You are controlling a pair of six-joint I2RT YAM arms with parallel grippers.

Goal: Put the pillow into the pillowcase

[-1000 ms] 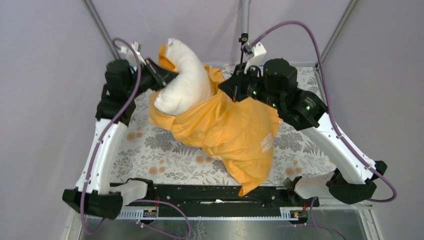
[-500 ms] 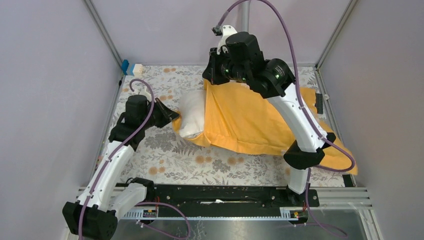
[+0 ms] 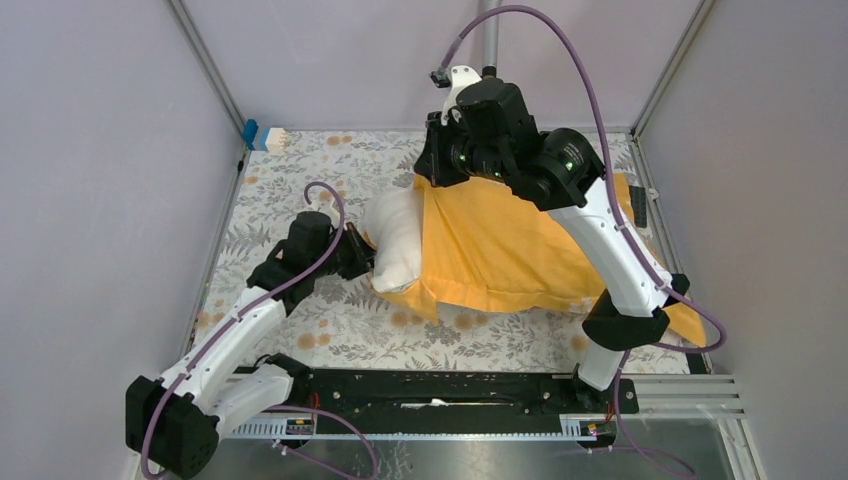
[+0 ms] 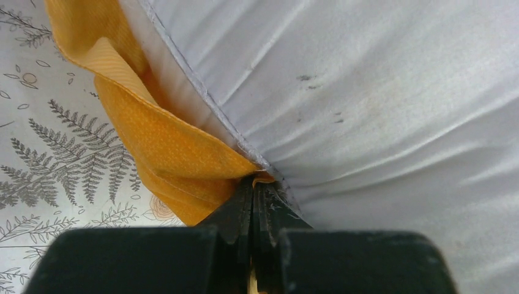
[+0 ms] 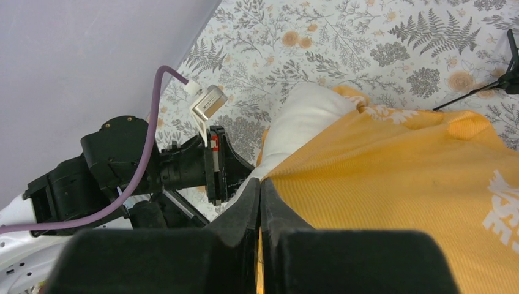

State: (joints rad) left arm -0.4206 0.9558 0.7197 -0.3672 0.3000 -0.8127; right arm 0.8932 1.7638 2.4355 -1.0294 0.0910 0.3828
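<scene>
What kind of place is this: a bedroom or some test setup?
Most likely a robot test cell, not a bedroom: plain panels on metal posts enclose the table, and the left arm and right arm are mounted on a black rail at its near edge, handling a pillowcase.

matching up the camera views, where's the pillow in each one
Top external: pillow centre-left, poking out of the pillowcase.
Left wrist: pillow fills the upper right.
Right wrist: pillow at centre, upper half.
Shared landmark: orange pillowcase edge lying against the white.
</scene>
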